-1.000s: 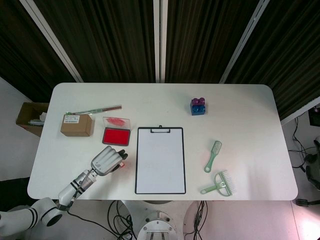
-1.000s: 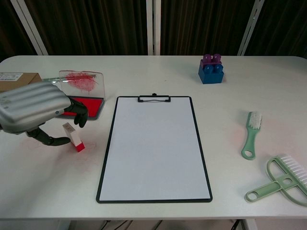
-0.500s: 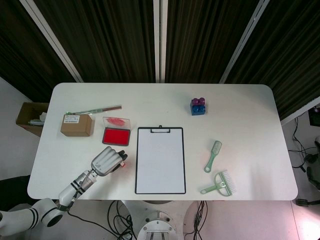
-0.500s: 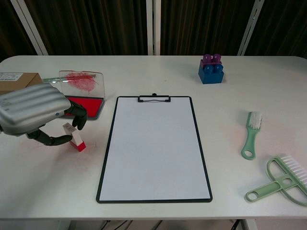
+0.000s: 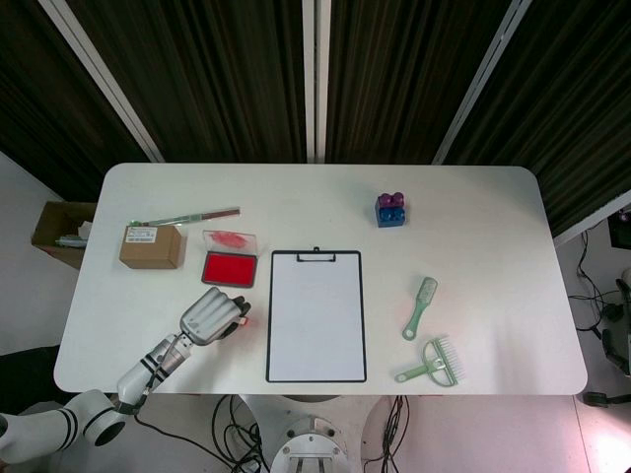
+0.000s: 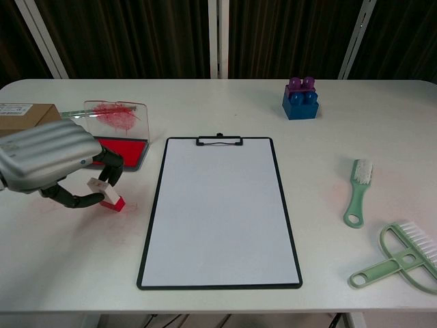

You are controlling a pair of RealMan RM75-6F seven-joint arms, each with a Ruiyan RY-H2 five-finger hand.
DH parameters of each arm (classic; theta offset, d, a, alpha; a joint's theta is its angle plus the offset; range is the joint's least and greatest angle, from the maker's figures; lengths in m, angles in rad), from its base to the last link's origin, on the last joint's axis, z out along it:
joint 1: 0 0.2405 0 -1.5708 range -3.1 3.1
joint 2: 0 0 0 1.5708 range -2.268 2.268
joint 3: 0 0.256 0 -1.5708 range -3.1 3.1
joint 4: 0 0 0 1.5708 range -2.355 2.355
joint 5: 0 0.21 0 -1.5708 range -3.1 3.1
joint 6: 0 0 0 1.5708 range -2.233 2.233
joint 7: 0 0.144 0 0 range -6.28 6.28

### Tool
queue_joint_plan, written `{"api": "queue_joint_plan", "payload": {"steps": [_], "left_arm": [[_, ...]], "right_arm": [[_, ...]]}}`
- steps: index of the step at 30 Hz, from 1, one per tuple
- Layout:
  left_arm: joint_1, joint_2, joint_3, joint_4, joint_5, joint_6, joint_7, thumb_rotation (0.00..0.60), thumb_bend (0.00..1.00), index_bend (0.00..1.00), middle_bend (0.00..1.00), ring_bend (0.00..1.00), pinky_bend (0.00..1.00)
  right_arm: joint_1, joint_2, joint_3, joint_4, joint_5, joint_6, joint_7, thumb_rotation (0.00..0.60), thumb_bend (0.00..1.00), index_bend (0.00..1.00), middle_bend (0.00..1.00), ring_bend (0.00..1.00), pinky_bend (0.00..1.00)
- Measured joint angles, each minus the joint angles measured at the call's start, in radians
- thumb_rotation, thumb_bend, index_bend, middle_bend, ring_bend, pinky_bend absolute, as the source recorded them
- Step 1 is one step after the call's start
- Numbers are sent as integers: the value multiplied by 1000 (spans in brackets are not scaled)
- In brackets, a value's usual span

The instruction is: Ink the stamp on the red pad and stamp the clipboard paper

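The small white stamp (image 6: 106, 193) with a red base leans tilted on the table, just left of the clipboard (image 6: 218, 208) and in front of the open red ink pad (image 6: 127, 151). My left hand (image 6: 48, 156) arches over it, thumb and a fingertip pinching the stamp's white body. From the head view the left hand (image 5: 209, 317) hides most of the stamp (image 5: 244, 318); the ink pad (image 5: 229, 268) lies behind it and the clipboard (image 5: 315, 315) with blank paper to its right. My right hand shows in neither view.
The pad's clear, red-smeared lid (image 6: 116, 113) stands behind the pad. A cardboard box (image 6: 24, 115) sits at the far left. A blue and purple block (image 6: 300, 99) is at the back right, and two green brushes (image 6: 358, 191) (image 6: 399, 256) lie right of the clipboard.
The thumb and fingers of my left hand have closed in on the stamp, and the stamp has tipped from upright to leaning, its base sliding slightly right.
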Motion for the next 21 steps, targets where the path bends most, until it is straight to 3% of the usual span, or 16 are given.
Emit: {"api": "queue_joint_plan", "payload": {"steps": [11,21], "left_arm": [[-3,27,-21,-37,-24,20,-47,600,380,580,579,996,1000],[-62,84,-126,-63,-138,-45,-218,600,394,612,614,1000,1000]], "right_arm": [[0,1,1,-2,-2,3,0,600,372,0,0,0,0],[2,1,1,-8,-8,6,-5,600,372,0,0,0,0]]}}
